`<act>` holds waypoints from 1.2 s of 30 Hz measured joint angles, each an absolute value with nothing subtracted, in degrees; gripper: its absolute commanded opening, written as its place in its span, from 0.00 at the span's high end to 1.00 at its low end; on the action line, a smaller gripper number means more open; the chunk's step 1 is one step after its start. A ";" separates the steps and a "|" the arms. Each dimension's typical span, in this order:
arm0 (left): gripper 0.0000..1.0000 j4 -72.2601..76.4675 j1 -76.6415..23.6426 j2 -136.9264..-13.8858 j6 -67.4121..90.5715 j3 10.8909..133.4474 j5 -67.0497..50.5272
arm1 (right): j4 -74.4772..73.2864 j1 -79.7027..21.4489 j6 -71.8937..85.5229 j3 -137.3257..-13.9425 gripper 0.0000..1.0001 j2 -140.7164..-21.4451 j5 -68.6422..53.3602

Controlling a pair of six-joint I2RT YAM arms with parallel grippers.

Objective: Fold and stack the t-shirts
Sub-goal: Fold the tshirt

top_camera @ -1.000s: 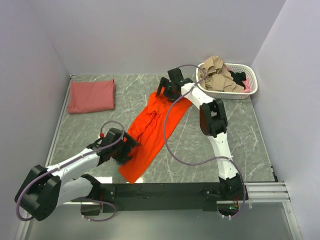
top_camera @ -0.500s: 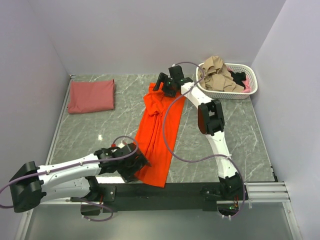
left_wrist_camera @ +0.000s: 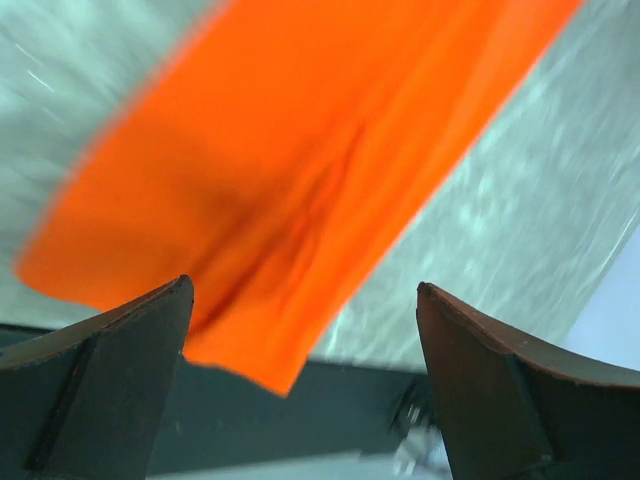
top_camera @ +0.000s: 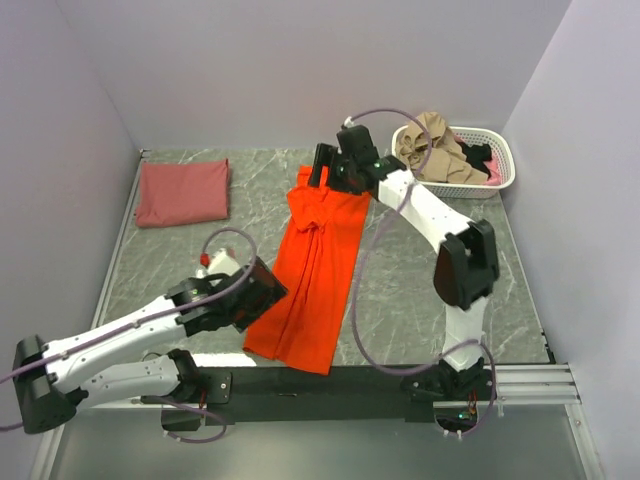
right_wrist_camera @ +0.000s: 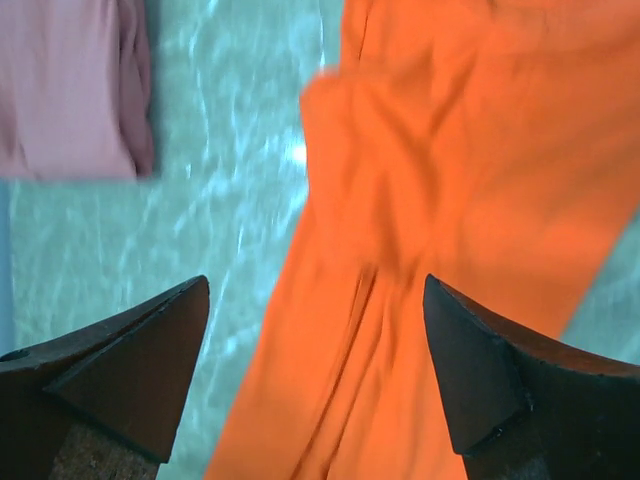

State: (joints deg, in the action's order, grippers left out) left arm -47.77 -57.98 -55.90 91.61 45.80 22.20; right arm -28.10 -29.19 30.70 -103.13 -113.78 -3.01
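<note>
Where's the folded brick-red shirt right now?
In the top view the folded brick-red shirt lies at the far left corner of the table, well apart from the orange shirt stretched down the middle.

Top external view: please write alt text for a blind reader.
An orange-red t-shirt lies stretched out on a marbled table, the right gripper at its far end, the left gripper at its near left edge. A folded brick-red t-shirt lies far left; a white basket of clothes, far right.

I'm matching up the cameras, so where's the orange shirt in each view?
Top external: orange shirt, centre, a long strip.
Left wrist: across the upper middle, blurred.
Right wrist: right two-thirds.
Shared landmark: grey marble tabletop, beside it in all three.
</note>
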 measured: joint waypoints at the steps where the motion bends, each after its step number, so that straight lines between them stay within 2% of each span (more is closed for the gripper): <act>1: 0.01 -48.77 -57.19 -54.59 91.64 45.80 23.46 | -28.16 -30.61 31.14 -99.92 0.06 -110.87 -1.54; 5: 0.01 -51.18 -52.45 -46.59 90.72 45.76 28.58 | -30.33 -37.52 34.09 -91.46 0.06 -106.76 5.13; 8: 0.01 -51.40 -48.10 -42.15 88.33 45.32 30.22 | -33.85 -41.91 36.99 -89.06 0.06 -109.34 8.01; 12: 0.01 -50.94 -42.63 -43.29 84.60 44.29 29.95 | -36.42 -43.51 39.22 -88.66 0.06 -114.52 9.26; 20: 0.01 -47.27 -35.92 -53.23 77.23 42.09 24.32 | -37.91 -41.36 40.77 -94.00 0.06 -122.91 9.74; 36: 0.01 -36.64 -30.46 -56.58 67.46 35.88 11.62 | -38.79 -28.95 30.68 -107.92 0.07 -131.63 9.41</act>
State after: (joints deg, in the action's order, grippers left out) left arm -36.64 -30.46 -56.58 67.46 35.88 11.62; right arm -38.79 -28.95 30.68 -107.92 -131.63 9.41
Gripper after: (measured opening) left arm 0.994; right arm 0.929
